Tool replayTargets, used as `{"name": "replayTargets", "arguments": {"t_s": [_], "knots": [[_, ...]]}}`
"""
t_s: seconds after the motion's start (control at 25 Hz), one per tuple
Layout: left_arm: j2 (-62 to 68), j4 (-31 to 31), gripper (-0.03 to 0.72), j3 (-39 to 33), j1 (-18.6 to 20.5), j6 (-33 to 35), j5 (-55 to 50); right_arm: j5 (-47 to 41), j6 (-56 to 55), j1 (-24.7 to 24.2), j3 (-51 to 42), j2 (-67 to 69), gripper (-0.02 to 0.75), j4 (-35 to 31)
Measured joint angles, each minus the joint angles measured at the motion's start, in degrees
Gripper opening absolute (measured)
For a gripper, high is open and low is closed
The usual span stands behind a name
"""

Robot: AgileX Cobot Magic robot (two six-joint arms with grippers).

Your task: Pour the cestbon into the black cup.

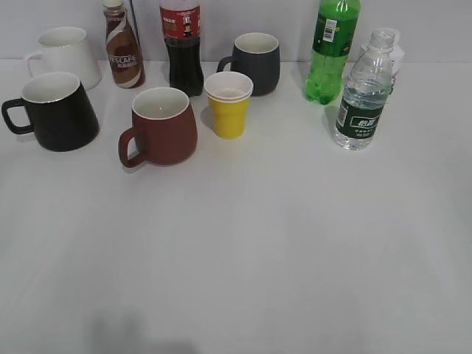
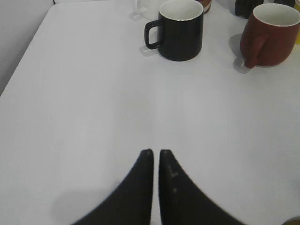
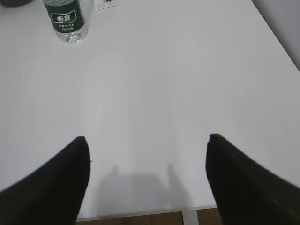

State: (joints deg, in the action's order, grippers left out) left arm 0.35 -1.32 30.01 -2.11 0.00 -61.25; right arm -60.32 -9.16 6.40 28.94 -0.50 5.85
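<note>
The cestbon [image 1: 363, 96], a clear ribbed bottle with a dark green label, stands upright at the right of the table. It also shows at the top left of the right wrist view [image 3: 67, 19]. The black cup [image 1: 56, 110], glossy with a white inside, stands at the far left with its handle to the left. It also shows in the left wrist view [image 2: 179, 30]. My left gripper [image 2: 156, 153] is shut and empty, well short of the black cup. My right gripper [image 3: 147, 140] is open and empty near the table's front edge. Neither gripper shows in the exterior view.
A reddish-brown mug [image 1: 161, 125], a yellow cup [image 1: 229, 104], a dark grey mug [image 1: 255, 63], a white mug [image 1: 65, 54], a coffee bottle [image 1: 122, 46], a cola bottle [image 1: 182, 44] and a green soda bottle [image 1: 332, 49] stand along the back.
</note>
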Motion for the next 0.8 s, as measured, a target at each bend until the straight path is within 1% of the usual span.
{"name": "replayTargets", "arguments": {"t_s": [0.8], "knots": [[0.0, 0.0, 0.017, 0.0, 0.0, 0.0, 0.0, 0.0, 0.0, 0.0, 0.0, 0.0, 0.579, 0.0]]}}
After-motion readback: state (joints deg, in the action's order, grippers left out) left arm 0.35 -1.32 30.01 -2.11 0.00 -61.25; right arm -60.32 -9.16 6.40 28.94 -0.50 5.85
